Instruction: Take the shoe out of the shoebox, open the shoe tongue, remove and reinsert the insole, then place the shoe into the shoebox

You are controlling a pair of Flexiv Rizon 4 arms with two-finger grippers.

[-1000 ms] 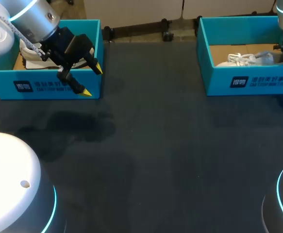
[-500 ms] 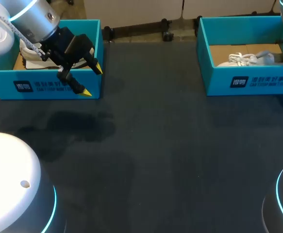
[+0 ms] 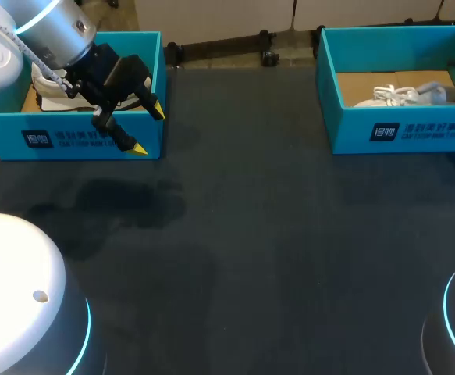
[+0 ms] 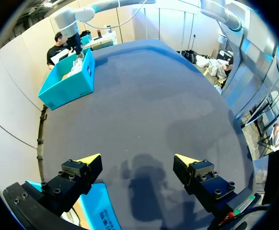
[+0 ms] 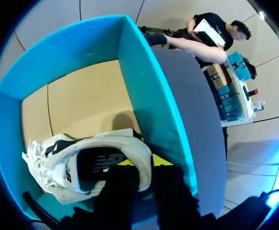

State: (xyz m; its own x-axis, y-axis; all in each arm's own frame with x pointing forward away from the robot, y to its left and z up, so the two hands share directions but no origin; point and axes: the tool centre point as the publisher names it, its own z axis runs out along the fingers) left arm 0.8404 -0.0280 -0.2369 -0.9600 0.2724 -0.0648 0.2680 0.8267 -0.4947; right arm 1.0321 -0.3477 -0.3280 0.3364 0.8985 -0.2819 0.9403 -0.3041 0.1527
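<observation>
The white lace-up shoe (image 5: pixel 108 140) lies inside the teal cardboard shoebox (image 5: pixel 149 96), laces towards the left end, heel towards the right end. The right pincer (image 5: pixel 146 167) is clamped on the heel collar, one finger inside the shoe and one outside. This box stands at the far right of the dark surface (image 3: pixel 250 234). Well apart, the left pincer (image 4: pixel 138 160) hangs over the front corner of a second teal shoebox (image 3: pixel 94 141), fingers wide apart and holding nothing
</observation>
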